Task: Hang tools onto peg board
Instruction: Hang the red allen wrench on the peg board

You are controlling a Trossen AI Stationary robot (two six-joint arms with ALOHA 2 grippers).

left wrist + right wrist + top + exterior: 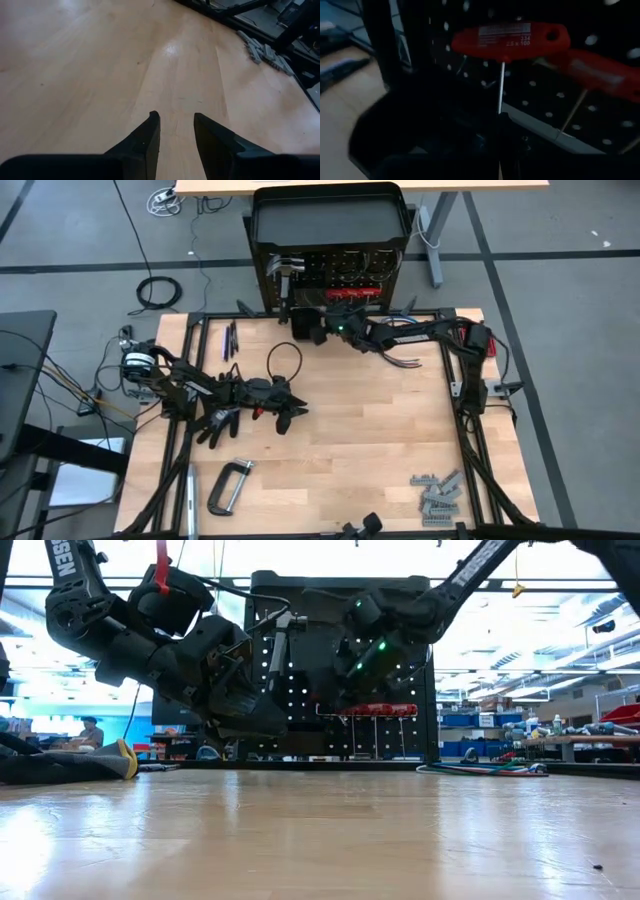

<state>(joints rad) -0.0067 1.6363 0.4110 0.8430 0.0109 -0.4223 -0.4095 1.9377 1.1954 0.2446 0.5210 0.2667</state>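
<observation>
The light wooden table (370, 430) has broad bare room through its middle and right; a grey C-clamp (229, 485) lies near the front-left edge and a heap of grey metal pieces (437, 495) near the front-right corner. The upright black perforated peg board (330, 275) stands at the far edge, carrying a steel-headed hammer (286, 270) and red T-handled drivers (510, 37) hung side by side. The right gripper (312, 328) reaches low against the board, fingers closed on the thin shaft of one red driver. The left gripper (176, 132) hovers low over bare wood at left centre, fingers partly apart, holding nothing, beside a black work glove (218, 420).
</observation>
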